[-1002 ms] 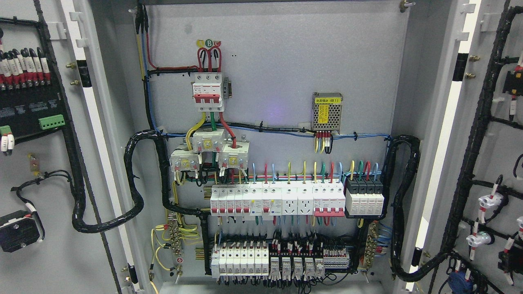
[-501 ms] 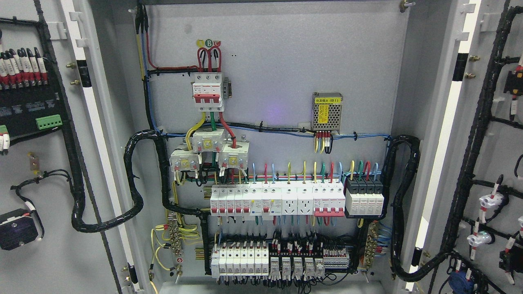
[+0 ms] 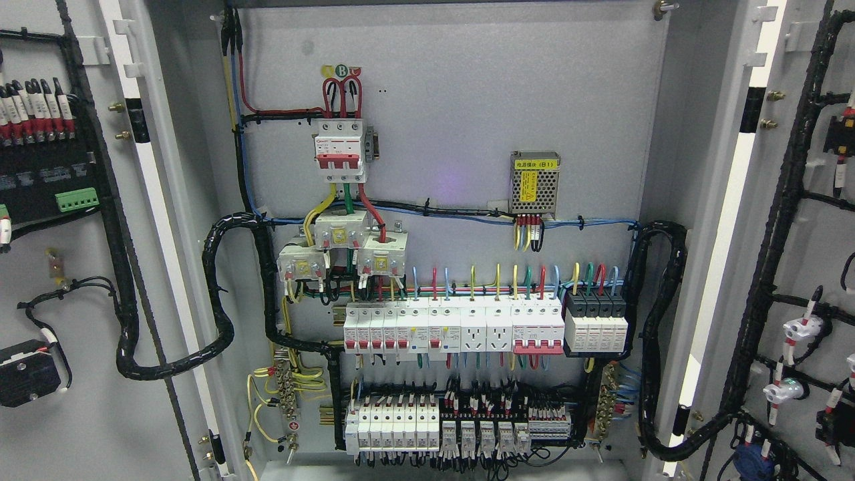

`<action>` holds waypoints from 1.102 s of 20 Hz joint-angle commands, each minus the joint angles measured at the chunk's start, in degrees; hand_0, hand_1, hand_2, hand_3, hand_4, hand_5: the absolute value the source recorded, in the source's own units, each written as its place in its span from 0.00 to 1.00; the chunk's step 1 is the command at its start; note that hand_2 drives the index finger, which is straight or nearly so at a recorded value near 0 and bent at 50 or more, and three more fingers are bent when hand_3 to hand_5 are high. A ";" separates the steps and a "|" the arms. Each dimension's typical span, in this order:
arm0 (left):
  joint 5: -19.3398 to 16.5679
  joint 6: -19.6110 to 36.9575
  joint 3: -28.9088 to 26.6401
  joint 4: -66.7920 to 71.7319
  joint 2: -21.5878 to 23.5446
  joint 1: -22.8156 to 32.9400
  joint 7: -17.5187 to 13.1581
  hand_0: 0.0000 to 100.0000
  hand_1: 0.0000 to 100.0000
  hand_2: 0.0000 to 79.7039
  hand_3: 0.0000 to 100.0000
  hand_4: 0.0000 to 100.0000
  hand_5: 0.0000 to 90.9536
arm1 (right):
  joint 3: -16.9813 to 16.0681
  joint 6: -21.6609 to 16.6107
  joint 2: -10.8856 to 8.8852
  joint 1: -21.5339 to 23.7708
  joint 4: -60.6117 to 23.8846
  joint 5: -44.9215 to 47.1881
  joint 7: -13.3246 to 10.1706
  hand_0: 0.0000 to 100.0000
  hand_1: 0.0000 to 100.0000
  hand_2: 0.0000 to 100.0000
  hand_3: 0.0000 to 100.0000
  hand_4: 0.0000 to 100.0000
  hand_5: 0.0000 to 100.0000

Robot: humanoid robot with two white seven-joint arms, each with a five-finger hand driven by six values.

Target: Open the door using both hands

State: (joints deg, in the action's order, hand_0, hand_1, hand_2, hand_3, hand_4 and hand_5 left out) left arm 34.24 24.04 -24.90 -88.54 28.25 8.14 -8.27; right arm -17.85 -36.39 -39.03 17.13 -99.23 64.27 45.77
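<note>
With both doors swung wide, nothing blocks the cabinet's inside.
Left door [image 3: 60, 267]: open at the picture's left, inner face toward the camera, carrying a black terminal block [image 3: 47, 180] with a green connector [image 3: 77, 199] and a thick black cable loom [image 3: 167, 347] that loops across to the cabinet.
Right door [image 3: 808, 267]: open at the right edge, inner face showing, black looms and white-capped fittings [image 3: 798, 329] along it.
Back panel [image 3: 467, 100]: grey, with a red-toggled main breaker [image 3: 340, 150] near the top, a meshed power supply [image 3: 534, 182] with a yellow label to its right.
Lower rows: a line of white breakers [image 3: 454, 331] with coloured wires above it, a second row of breakers and relays [image 3: 454, 424] below.
Hands: neither shows, so whether they are open or closed cannot be told.
</note>
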 commanded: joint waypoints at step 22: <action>-0.14 -0.14 0.02 6.62 1.02 -3.48 0.01 0.00 0.00 0.00 0.00 0.04 0.00 | 11.78 -0.78 0.88 3.35 -10.54 -0.64 -0.06 0.00 0.00 0.00 0.00 0.00 0.00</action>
State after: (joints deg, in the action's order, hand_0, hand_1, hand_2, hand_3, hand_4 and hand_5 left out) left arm 34.08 23.89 -24.94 -83.68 28.88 5.00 -8.14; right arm -11.17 -37.13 -38.69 20.06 -107.21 63.94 45.99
